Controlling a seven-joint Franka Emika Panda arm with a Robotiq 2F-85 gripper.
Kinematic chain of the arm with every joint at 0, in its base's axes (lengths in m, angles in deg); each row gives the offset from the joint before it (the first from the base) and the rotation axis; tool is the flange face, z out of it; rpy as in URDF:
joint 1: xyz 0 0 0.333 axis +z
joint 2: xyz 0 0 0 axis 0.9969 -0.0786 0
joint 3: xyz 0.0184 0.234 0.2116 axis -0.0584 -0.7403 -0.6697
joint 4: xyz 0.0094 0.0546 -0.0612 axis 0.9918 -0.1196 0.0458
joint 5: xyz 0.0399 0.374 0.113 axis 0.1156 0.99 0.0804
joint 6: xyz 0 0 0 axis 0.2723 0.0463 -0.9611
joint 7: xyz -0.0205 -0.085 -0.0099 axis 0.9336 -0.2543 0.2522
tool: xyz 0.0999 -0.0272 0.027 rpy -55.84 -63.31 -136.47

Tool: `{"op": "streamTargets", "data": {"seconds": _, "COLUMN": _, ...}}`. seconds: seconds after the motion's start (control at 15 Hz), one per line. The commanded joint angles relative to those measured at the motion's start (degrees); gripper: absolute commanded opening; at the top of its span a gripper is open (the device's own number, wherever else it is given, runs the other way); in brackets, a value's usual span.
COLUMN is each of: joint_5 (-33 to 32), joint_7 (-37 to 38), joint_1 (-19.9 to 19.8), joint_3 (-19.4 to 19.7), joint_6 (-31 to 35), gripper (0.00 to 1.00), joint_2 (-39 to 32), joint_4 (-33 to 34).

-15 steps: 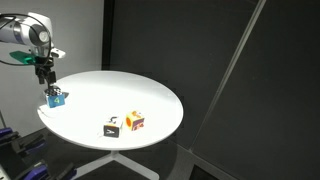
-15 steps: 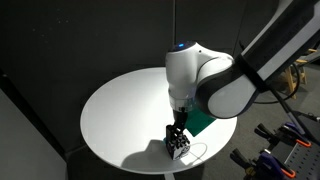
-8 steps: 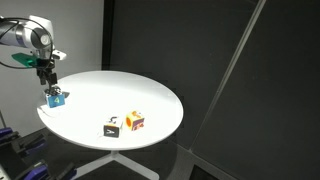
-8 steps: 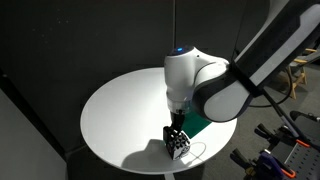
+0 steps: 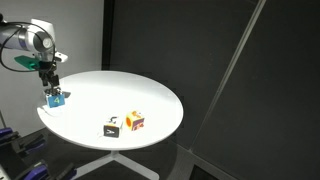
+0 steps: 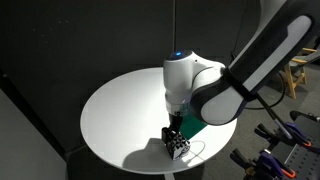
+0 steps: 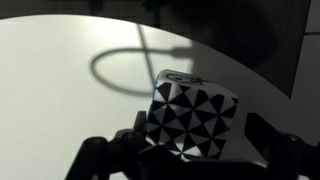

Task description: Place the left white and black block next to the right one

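The left white and black block (image 5: 57,98) shows a blue face with a white mark and sits near the edge of the round white table (image 5: 120,95). It also shows in an exterior view (image 6: 180,149) and, as a checkered face, in the wrist view (image 7: 192,115). My gripper (image 5: 50,84) (image 6: 175,137) (image 7: 200,140) is right above it, open. The right one (image 5: 113,128), white on top with a black side, stands apart toward the table's front.
An orange, red and yellow cube (image 5: 135,121) stands right beside the white-topped block. A green patch (image 6: 198,124) sits on my arm near the wrist. A thin cable loops on the table by the checkered block (image 7: 130,62). Dark curtains surround the table.
The arm has shifted slightly and the gripper sits a little closer over the checkered block. No block has moved.
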Motion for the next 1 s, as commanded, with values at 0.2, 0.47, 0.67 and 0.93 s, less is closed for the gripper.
{"op": "streamTargets", "data": {"seconds": 0.2, "joint_5": -2.21, "joint_7": -0.28, "joint_1": 1.08, "joint_3": 1.57, "joint_6": 1.38, "gripper": 1.00, "joint_2": -1.84, "joint_4": 0.88}}
{"op": "streamTargets", "data": {"seconds": 0.47, "joint_5": -2.70, "joint_7": -0.44, "joint_1": 1.50, "joint_3": 2.18, "joint_6": 1.73, "gripper": 1.00, "joint_2": -2.56, "joint_4": 0.85}}
{"op": "streamTargets", "data": {"seconds": 0.67, "joint_5": -3.06, "joint_7": -0.52, "joint_1": 1.68, "joint_3": 2.53, "joint_6": 1.97, "gripper": 1.00, "joint_2": -2.96, "joint_4": 0.86}}
{"op": "streamTargets", "data": {"seconds": 0.93, "joint_5": -3.14, "joint_7": -0.48, "joint_1": 1.83, "joint_3": 2.75, "joint_6": 1.95, "gripper": 1.00, "joint_2": -3.04, "joint_4": 0.90}}
